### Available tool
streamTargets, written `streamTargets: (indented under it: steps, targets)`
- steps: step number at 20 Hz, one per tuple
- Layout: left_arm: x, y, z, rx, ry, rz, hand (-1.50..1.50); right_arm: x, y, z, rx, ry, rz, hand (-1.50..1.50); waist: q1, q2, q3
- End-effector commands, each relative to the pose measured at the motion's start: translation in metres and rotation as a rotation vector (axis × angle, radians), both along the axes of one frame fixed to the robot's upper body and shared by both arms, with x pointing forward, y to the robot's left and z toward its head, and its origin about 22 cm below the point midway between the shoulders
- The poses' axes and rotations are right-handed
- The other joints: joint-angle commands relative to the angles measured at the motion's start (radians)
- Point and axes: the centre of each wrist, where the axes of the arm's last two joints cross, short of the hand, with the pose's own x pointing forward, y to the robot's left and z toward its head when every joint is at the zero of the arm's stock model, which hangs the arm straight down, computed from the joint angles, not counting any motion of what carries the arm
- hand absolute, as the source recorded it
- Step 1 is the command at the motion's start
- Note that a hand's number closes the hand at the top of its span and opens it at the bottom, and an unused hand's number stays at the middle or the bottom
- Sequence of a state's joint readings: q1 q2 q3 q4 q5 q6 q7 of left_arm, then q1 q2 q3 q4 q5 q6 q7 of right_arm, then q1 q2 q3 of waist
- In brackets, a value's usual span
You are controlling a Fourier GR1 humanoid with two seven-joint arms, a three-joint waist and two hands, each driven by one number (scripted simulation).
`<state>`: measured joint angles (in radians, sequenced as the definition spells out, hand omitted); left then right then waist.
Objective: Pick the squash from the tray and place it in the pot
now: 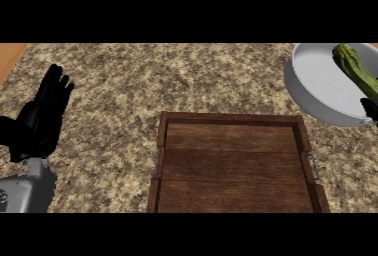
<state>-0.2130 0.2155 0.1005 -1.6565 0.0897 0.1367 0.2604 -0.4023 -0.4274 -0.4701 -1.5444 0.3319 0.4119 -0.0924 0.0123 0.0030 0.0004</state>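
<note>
The pot [325, 85] and squash [357, 72] run off the right edge; only a sliver of the right hand [370, 109] shows there.

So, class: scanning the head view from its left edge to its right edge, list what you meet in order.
Left robot hand resting open with fingers up → wooden tray → grey pot → green squash over the pot → a dark tip of the right robot hand at the right edge.

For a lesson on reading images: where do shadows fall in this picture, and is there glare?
Head view: soft, even light; no glare on the pot. The tray walls shade its floor's edges faintly. The squash looks slightly darker low down. The left hand casts no clear shadow on the counter.
</note>
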Motion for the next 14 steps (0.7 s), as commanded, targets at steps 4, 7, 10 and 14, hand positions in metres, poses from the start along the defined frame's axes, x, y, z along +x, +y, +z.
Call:
streamTargets:
  steps: [4, 7, 10, 14]
  targets:
    - [0.001, -0.009, 0.004, 0.005, -0.008, -0.012, 0.00, 0.019, -0.019, -0.003, -0.324, -0.119, -0.186, 1.50, 0.017, 0.008, 0.001]
    - [-0.002, -0.013, 0.009, 0.005, -0.016, -0.046, 0.00, 0.045, -0.012, -0.022, -0.411, -0.130, -0.254, 1.50, 0.035, 0.010, 0.001]
    - [-0.011, -0.007, -0.003, -0.003, -0.006, -0.029, 0.00, 0.069, -0.021, -0.038, -0.407, -0.107, -0.281, 1.50, 0.038, 0.009, 0.001]
    - [0.001, -0.019, -0.010, 0.001, -0.012, -0.038, 0.00, 0.088, -0.032, -0.053, -0.404, -0.062, -0.253, 1.50, 0.037, 0.014, 0.002]
